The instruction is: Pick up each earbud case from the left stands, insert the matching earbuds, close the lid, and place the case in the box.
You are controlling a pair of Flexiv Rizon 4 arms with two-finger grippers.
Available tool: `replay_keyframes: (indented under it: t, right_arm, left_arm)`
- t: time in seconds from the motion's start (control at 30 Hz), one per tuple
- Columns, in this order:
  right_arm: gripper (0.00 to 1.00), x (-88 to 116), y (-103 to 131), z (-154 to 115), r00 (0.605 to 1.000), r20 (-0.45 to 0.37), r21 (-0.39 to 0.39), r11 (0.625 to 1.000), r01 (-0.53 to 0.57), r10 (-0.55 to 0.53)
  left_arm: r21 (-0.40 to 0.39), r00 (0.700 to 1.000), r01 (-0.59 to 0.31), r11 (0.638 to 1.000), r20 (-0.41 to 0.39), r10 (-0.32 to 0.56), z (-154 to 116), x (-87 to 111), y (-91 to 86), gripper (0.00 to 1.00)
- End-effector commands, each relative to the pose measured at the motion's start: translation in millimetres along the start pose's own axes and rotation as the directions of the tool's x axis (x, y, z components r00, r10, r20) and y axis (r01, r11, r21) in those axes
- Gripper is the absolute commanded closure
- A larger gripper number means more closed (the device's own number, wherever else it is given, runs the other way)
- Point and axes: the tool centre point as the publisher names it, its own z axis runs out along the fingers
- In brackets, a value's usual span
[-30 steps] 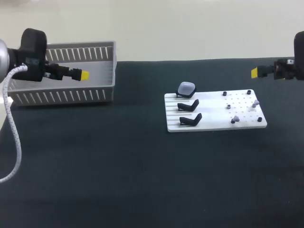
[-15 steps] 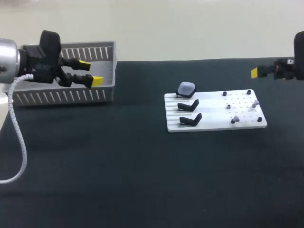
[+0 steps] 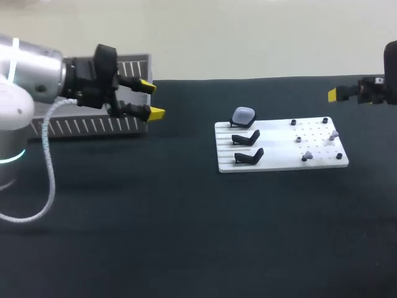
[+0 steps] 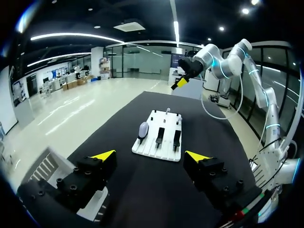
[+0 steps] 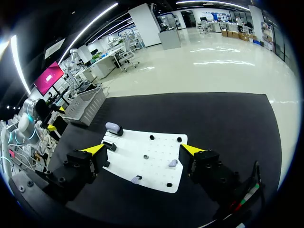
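The left fingers (image 3: 156, 113) hang released and empty just beside the grey box (image 3: 87, 127). A pale earbud case (image 3: 244, 115) sits on the rearmost stand (image 3: 236, 125) of the white board (image 3: 279, 162) on the bench (image 3: 186, 217). The right fingers (image 3: 337, 94) are spread, holding nothing, off the board's other end.

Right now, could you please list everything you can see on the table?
table: 1, black, under everything
box: 1, grey, slatted, far left
board: 1, white, right of middle
stands: 3, black, on the board's left part; the two nearer ones empty
case: 1, pale grey, on the farthest stand
earbuds: 2, pale, on the board's right part
pegs: 5, black, on the board's right part
left gripper: 1, yellow tips, open, beside the box
right gripper: 1, yellow tips, open, far right
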Motion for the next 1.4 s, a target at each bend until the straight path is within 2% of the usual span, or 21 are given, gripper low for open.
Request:
replay_keyframes:
  t: [0.03,0.27,1.07,1.27,1.4]
  right_arm:
    - [0.0,0.1,0.2,-0.4,1.0,-0.001,0.001,1.0,0.0,0.0]
    - [0.0,0.1,0.2,-0.4,1.0,-0.001,0.001,1.0,0.0,0.0]
    - [0.0,0.1,0.2,-0.4,1.0,-0.001,0.001,1.0,0.0,0.0]
    - [0.0,0.1,0.2,-0.4,1.0,-0.001,0.001,1.0,0.0,0.0]
    - [0.0,0.1,0.2,-0.4,1.0,-0.001,0.001,1.0,0.0,0.0]
  left_arm:
    - [0.043,1.0,-0.011,0.999,-0.01,0.011,26.2,-1.5,6.6,0.0]
    - [0.099,0.999,0.043,0.994,-0.02,-0.041,46.4,2.3,10.0,0.0]
    - [0.099,0.999,0.043,0.994,-0.02,-0.041,46.4,2.3,10.0,0.0]
    - [0.11,1.0,0.0,0.994,-0.021,0.003,58.3,6.9,17.2,0.0]
    - [0.165,0.999,-0.033,0.986,-0.033,0.039,70.8,7.7,22.8,0.0]
